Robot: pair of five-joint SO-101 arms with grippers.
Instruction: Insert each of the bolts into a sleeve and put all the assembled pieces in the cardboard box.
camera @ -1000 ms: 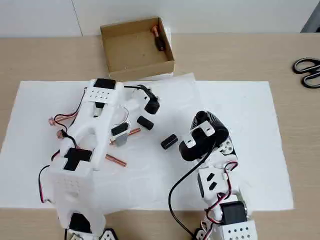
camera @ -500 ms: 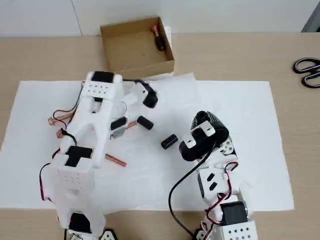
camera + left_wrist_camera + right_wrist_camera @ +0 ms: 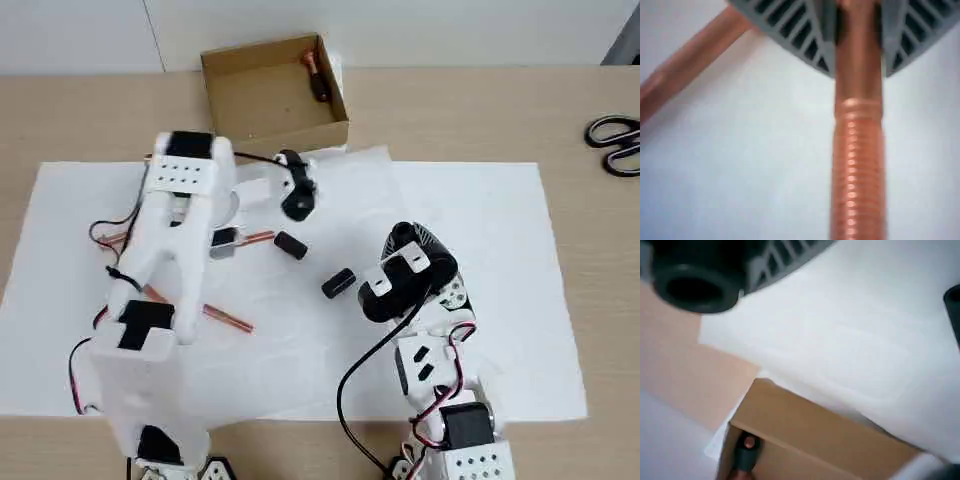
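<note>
Assembled piece (image 3: 316, 76) in cardboard box (image 3: 290, 135), sleeves (image 3: 339, 283) on paper (image 3: 480, 230) — scissors (image 3: 615, 145) right

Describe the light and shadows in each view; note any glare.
High view: even, soft light, only faint shadows on the white paper, no glare. Left wrist view: the fingers grip a bolt with a pale sheen on its thread; a second bolt casts a soft shadow. Right wrist view: the box is darker inside than on its outer wall.

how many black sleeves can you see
4: one sleeve and another loose on the white paper; one on a bolt in the cardboard box; one in the right gripper. More may hide under the arms.
</note>
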